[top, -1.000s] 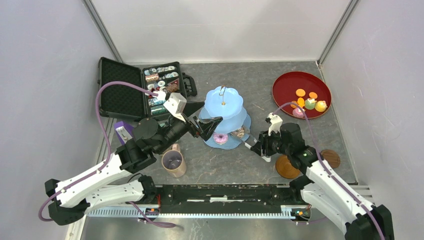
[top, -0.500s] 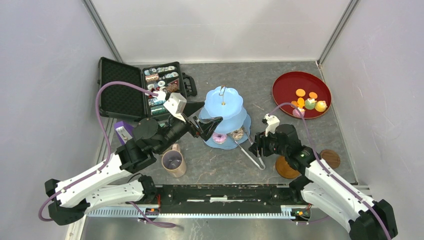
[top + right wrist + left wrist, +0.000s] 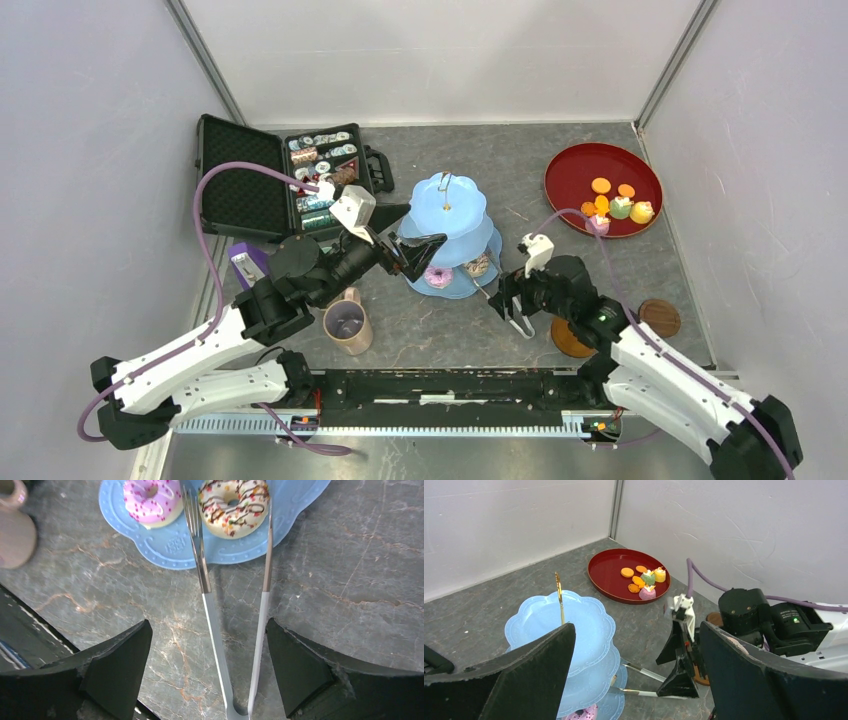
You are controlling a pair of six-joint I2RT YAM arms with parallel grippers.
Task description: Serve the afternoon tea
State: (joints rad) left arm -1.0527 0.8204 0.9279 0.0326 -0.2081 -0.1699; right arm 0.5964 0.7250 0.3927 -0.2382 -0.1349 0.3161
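We see the pale-blue scalloped cake stand [image 3: 455,212] mid-table, with a pink donut [image 3: 152,500] and a chocolate-drizzled donut [image 3: 234,501] on its bottom tier. The right gripper [image 3: 208,630] has its jaws spread around the tongs [image 3: 212,610], seemingly without touching them. The left gripper [image 3: 636,630] is spread beside the stand.

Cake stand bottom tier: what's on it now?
A pink sprinkled donut and a white chocolate-drizzled donut, with the tips of the tongs either side of the white one. The rest of the bottom tier is hidden under the upper tiers.

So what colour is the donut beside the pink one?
Donut: white, brown drizzle, sprinkles; right wrist view.
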